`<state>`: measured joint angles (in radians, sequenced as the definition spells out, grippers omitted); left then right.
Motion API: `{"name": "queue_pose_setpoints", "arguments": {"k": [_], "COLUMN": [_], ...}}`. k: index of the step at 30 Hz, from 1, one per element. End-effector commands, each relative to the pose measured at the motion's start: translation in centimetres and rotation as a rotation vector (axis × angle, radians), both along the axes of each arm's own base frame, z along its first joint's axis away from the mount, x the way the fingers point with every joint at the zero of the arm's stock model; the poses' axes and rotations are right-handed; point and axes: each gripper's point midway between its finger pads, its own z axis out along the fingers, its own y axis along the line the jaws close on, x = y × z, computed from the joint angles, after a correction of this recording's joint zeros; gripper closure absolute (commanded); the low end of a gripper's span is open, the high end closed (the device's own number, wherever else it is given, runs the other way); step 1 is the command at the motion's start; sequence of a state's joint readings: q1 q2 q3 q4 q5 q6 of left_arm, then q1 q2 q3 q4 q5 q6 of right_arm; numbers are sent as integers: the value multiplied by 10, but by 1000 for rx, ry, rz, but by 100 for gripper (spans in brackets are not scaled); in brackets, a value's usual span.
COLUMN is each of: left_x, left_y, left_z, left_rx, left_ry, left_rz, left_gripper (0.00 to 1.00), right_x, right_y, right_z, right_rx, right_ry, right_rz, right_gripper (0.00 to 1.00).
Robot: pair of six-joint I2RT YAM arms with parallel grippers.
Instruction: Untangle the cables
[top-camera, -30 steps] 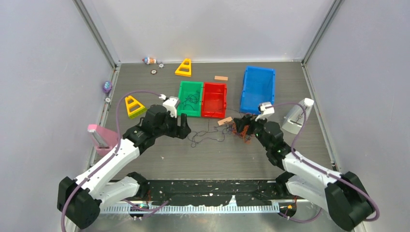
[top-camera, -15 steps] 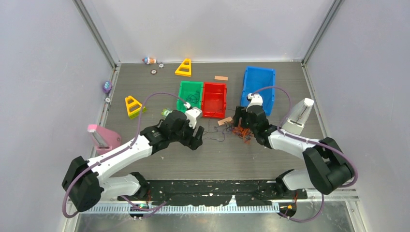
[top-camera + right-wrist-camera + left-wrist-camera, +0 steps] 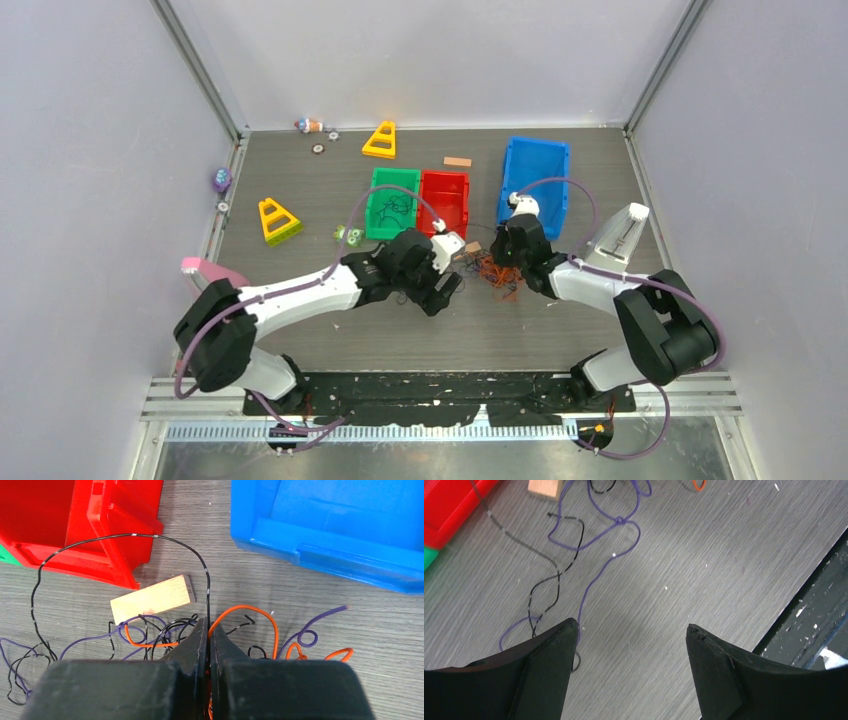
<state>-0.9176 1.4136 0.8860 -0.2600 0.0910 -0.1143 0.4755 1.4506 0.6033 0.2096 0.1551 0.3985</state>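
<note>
The left gripper hangs with jaws apart over a purple strand; closing there could tighten its knot. The cables lie clumped mid-table. The right gripper is pinched shut, apparently on a black strand that crosses the red bin and could snag there. The table is bare nearer the bases.

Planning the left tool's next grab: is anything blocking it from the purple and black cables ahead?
Nothing visible does. The left tool stands open above the table, with the purple and black cables lying loose right by one of its fingers. The wooden block lies beyond them, not between.
</note>
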Motion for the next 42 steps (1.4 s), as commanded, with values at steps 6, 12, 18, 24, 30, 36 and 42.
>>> {"name": "queue_pose_setpoints", "arguments": {"k": [6,12,18,24,30,36,42], "left_x": [33,52,60,61,62,62,48], "left_y": [-48,-60,-67,-71,-75,-50,-5], "left_z": [11,7,-4,-26,-45,-18,12], "left_rx": [-42,15,117,181,239,244,207], "left_ry": [-89,-171,-237,-210,-153,-194,-184], "left_rz": [14,37,-38,-64,-74,22,126], "left_gripper": [20,16,15,27,86,100,100], "right_x": [4,2,2,1,1,3,-3], "right_y": [8,12,10,10,5,-26,-59], "right_z": [22,28,33,34,35,36,44], "right_rx": [67,92,98,105,104,78,83], "right_ry": [-66,-90,-109,-113,-119,-137,-186], "right_rz": [14,34,32,31,8,-145,-287], "right_gripper": [95,95,95,95,95,95,95]}}
